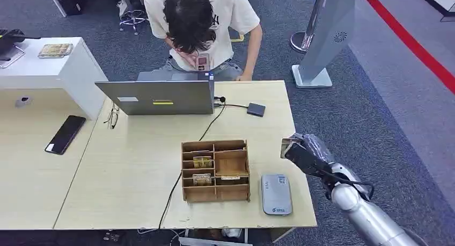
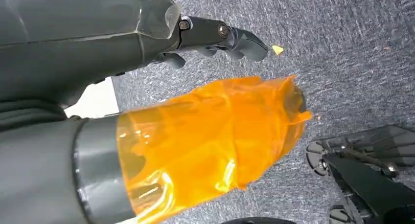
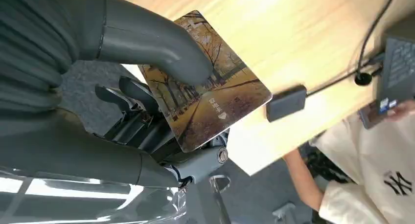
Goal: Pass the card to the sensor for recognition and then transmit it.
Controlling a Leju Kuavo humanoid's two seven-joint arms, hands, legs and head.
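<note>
The right hand (image 1: 302, 149) hangs past the right edge of the light wooden surface (image 1: 134, 165), raised above the level of the top. It holds the card (image 3: 208, 99), which carries a picture of autumn trees along a path; in the right wrist view the thick grey thumb (image 3: 161, 48) presses on the card's printed face while the darker fingers (image 3: 132, 104) back it from underneath, so the card is pinched flat between them. In the head view the card (image 1: 287, 147) shows as a pale edge at the tip of that hand.

The grey card sensor (image 1: 276, 194) lies flat near the front right corner of the surface, just beside the wooden card organiser (image 1: 215, 170), whose compartments hold a few more cards. The held card is well apart from the sensor and not over it.

The left hand (image 2: 215, 35) hangs over grey carpet (image 2: 352, 53), its dark fingers loosely curled with nothing in them; its thumb is wrapped in orange tape (image 2: 210, 141).

Farther back on the surface stands a laptop (image 1: 158, 97) with a cable running to a small dark box (image 1: 256, 109). A person (image 1: 201, 26) in a pale shirt bends over behind it. A black phone (image 1: 65, 134) lies on the neighbouring desk
</note>
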